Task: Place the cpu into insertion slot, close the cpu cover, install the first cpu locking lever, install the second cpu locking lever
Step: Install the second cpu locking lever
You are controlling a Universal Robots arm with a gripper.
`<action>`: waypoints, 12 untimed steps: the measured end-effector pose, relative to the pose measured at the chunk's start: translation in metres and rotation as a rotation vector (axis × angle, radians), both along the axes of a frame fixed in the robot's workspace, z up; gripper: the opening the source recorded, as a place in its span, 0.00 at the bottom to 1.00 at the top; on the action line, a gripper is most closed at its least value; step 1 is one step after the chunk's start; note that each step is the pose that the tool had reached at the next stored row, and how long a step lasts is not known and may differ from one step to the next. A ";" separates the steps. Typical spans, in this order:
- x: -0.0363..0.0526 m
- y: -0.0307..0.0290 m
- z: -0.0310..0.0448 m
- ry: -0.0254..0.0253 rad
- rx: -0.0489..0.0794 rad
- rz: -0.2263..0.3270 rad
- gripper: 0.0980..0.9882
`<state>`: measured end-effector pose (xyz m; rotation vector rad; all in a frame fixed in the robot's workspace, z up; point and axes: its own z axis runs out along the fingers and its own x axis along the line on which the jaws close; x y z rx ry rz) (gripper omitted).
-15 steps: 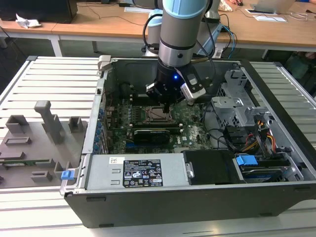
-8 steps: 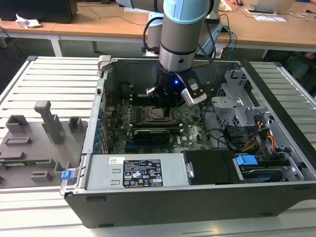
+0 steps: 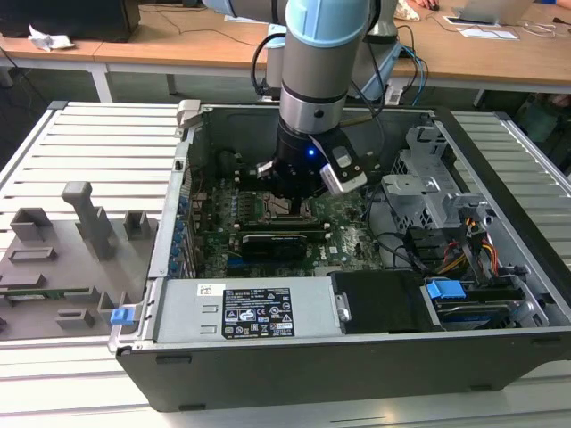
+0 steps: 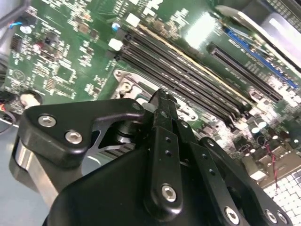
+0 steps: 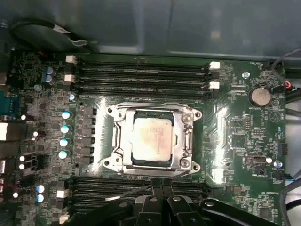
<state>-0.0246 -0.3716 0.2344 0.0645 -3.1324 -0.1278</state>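
The cpu, a square silver-grey chip, lies flat in the insertion slot on the green board. The cpu cover, a silver frame, lies down around the chip. My gripper is shut, its black fingertips just beside the socket's edge, over the memory slots on that side. A thin metal rod runs out beside the fingertips. In the exterior view my gripper hangs low inside the open computer case, right over the socket. In the second wrist view the fingers meet by the middle of the cover's edge.
Long black memory slots flank the socket on two sides. The case walls, a grey drive cage and the power supply close in around the board. A grey fixture plate lies to the exterior view's left.
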 end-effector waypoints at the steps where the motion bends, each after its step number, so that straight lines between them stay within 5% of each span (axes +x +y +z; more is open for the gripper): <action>1: -0.0037 -0.0001 -0.0003 -0.0001 0.000 0.000 0.01; 12: -0.0088 -0.0002 -0.0009 -0.0001 0.001 0.000 0.01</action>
